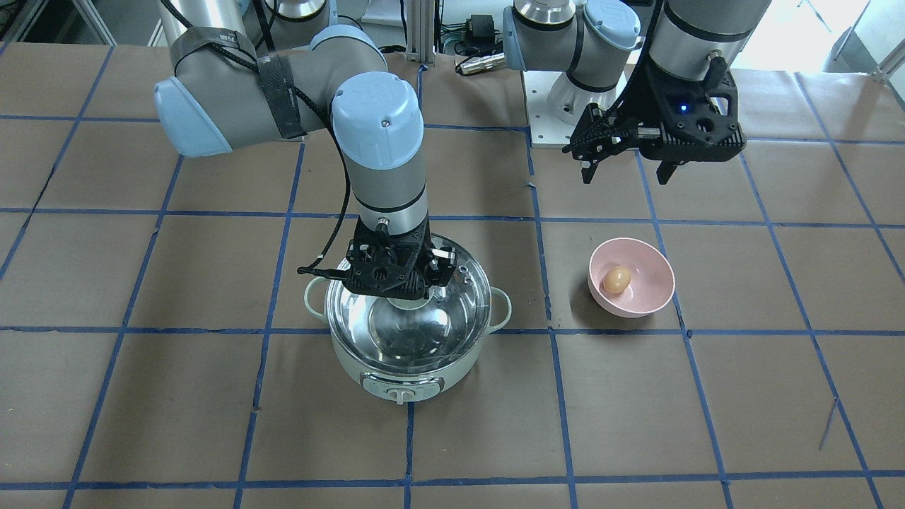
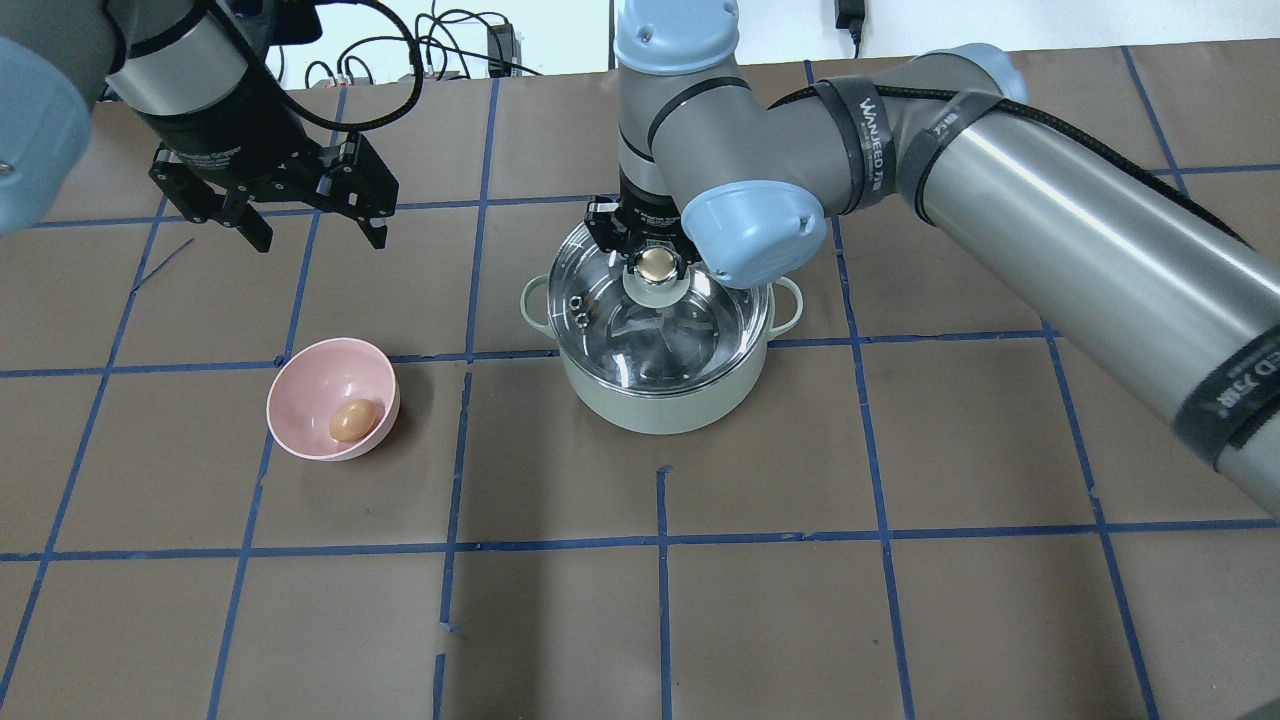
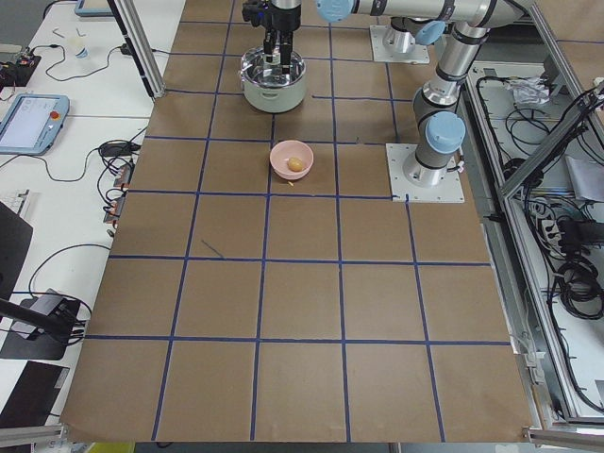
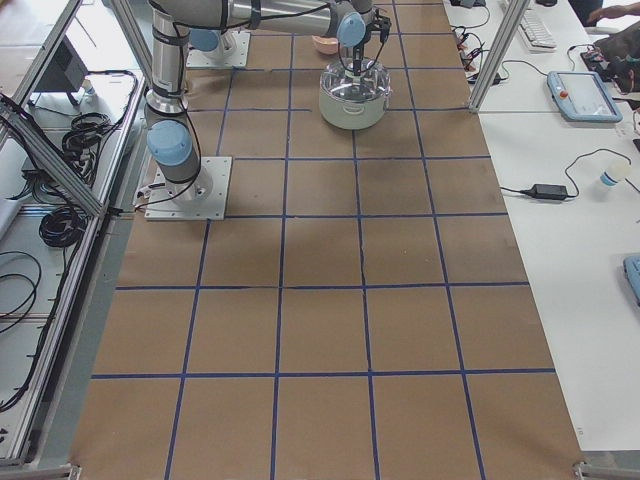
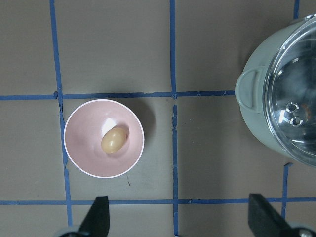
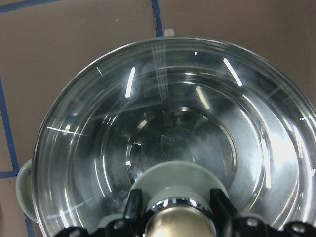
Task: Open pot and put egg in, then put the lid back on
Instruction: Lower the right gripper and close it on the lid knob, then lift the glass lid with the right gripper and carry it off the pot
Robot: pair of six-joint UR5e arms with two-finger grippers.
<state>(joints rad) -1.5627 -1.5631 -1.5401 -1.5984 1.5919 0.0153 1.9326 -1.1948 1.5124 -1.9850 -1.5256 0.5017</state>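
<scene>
"WANJEED", on black strap [image 2: 868, 135], right arm [image 2: 1050, 200]

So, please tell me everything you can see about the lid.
The lid is a round clear glass disc with a metal rim, two small holes near the rim, and a pale green hub carrying a shiny beige knob. It covers the pot, whose steel inside shows through. The right gripper grips the knob from above.
</scene>
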